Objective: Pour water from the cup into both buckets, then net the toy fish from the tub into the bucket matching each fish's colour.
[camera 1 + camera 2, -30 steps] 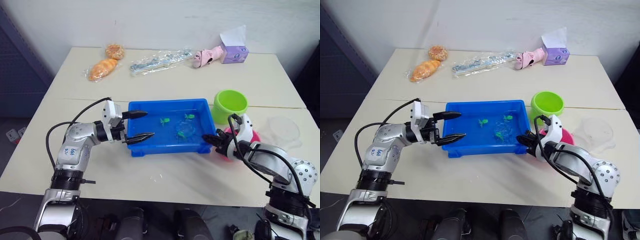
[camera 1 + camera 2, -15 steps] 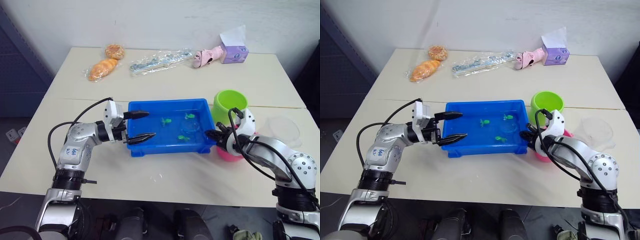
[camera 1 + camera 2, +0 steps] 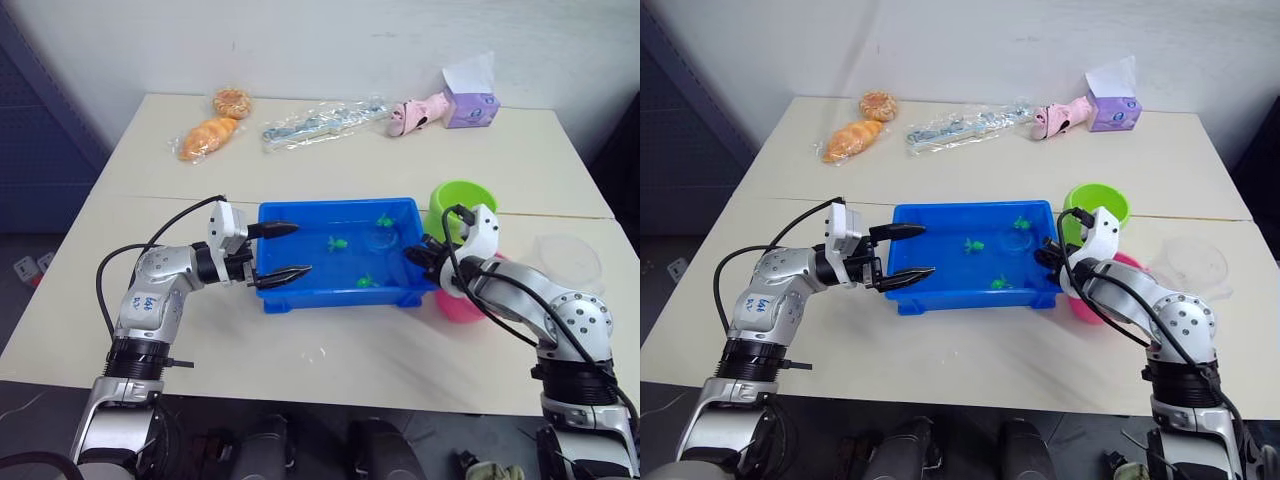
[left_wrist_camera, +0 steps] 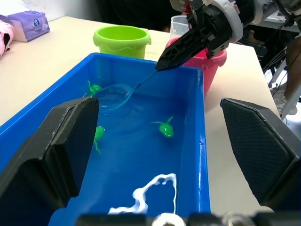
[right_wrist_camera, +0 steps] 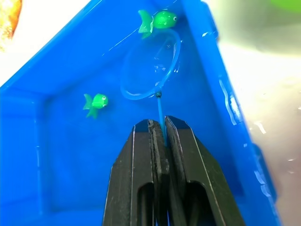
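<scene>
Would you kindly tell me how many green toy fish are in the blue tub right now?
3. One green fish sits near the tub's far wall beside the net hoop, one near the middle, one by the near wall. Others may hide behind the right pincer.

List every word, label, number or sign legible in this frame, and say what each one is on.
Nothing can be read with confidence.
Left forearm: blue handwritten marks on the silver casing, too small to read.
Purple tissue box: print on its side, too blurred to read; the left wrist view shows a small blue logo on it, also unreadable.
Tub, green bucket, pink bucket: no text seen.
</scene>
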Robot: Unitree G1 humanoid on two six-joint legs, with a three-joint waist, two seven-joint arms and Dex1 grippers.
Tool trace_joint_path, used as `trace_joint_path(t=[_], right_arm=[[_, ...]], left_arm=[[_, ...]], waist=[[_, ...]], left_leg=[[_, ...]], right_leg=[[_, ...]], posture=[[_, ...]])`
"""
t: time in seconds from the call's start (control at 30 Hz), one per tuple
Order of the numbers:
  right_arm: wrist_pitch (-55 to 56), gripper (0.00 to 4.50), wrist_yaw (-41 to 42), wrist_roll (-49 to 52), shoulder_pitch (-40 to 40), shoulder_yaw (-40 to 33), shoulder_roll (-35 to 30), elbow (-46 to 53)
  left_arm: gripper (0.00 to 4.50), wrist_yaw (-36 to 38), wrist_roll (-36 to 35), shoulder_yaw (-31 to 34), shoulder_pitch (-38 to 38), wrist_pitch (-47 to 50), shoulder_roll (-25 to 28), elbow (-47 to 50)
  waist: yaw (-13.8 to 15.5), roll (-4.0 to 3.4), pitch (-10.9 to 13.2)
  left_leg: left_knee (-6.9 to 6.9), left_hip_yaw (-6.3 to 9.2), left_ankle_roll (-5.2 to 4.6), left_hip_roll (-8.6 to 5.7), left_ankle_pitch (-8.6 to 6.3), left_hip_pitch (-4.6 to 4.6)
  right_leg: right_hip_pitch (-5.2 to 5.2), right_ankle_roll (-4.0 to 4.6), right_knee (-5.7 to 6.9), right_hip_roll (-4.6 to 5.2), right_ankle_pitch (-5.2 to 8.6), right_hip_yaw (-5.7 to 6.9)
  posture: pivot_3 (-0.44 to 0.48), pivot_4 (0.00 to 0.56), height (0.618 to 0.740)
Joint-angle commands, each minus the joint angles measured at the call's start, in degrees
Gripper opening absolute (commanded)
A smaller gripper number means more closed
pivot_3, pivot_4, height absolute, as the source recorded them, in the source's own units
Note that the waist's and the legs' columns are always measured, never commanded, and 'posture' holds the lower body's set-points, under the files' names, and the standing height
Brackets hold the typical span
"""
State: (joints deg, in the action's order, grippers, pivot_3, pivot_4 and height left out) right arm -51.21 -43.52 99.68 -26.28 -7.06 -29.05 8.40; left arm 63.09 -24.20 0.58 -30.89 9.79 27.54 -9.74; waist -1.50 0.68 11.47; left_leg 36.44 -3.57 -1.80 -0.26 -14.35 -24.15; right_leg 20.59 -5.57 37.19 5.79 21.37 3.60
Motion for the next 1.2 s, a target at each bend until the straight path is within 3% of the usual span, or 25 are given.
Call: trace_joint_path(t=[0.03,0.17,0.57,0.77,1.07,1.2], right_arm=[[-0.25,0.0,-3.03,8.81,0.48,0.4,-0.42,1.61],[0.98,0.0,-6.75,13.31,1.15,-0.09,1.11,2.45],[4.87,0.0,-11.7,10.74,-1.7,0.2,-0.14,-0.71],[4.69,0.0,-9.48,4.78,-3.76,0.57,0.09,-1.56],[-0.33,0.0,0.84,-7.56,-4.09,1.68,-2.07,-0.84],[0.74,0.0,-2.62,-0.8,-3.3,-0.27,1.52,-0.75]], left_arm=[[4.46,-0.01,0.07,0.34,-0.36,-0.43,0.37,1.42],[4.46,0.04,0.08,0.35,-0.43,-0.5,0.37,1.32],[4.46,0.01,0.21,0.24,-0.78,-1.02,-0.08,0.69],[4.46,-0.14,0.34,0.26,-0.86,-1.47,-0.29,0.4],[4.46,-0.4,0.36,0.58,-0.93,-2.04,-0.13,0.19],[4.46,-0.47,0.46,0.54,-1.34,-2.36,-0.17,-0.33]], waist=[[-0.04,0.0,0.0],[-0.05,0.0,0.0],[-0.13,0.0,0.0],[-0.04,0.0,0.0],[-0.02,0.0,0.0],[-0.13,0.0,0.0]], left_leg=[[-0.01,0.0,0.0,0.0,0.0,0.0],[-0.01,0.02,0.0,0.0,0.0,0.0],[0.0,0.01,0.0,0.0,0.0,0.0],[0.0,0.01,0.01,0.0,0.01,0.0],[0.01,0.01,0.01,0.0,0.01,-0.01],[0.02,0.01,0.01,0.0,0.01,0.0]], right_leg=[[0.0,0.0,0.0,0.0,0.0,0.0],[0.0,0.0,0.0,0.0,0.0,0.01],[0.01,0.0,0.0,-0.01,0.0,0.01],[0.02,0.0,0.02,0.0,0.0,0.01],[0.01,0.0,0.02,0.0,0.0,0.01],[0.01,0.0,0.05,-0.01,0.0,0.01]], posture=[[0.0,0.15,0.74],[0.0,0.15,0.74],[0.0,0.15,0.74],[0.0,0.15,0.74],[0.0,0.15,0.74],[0.0,0.15,0.74]])
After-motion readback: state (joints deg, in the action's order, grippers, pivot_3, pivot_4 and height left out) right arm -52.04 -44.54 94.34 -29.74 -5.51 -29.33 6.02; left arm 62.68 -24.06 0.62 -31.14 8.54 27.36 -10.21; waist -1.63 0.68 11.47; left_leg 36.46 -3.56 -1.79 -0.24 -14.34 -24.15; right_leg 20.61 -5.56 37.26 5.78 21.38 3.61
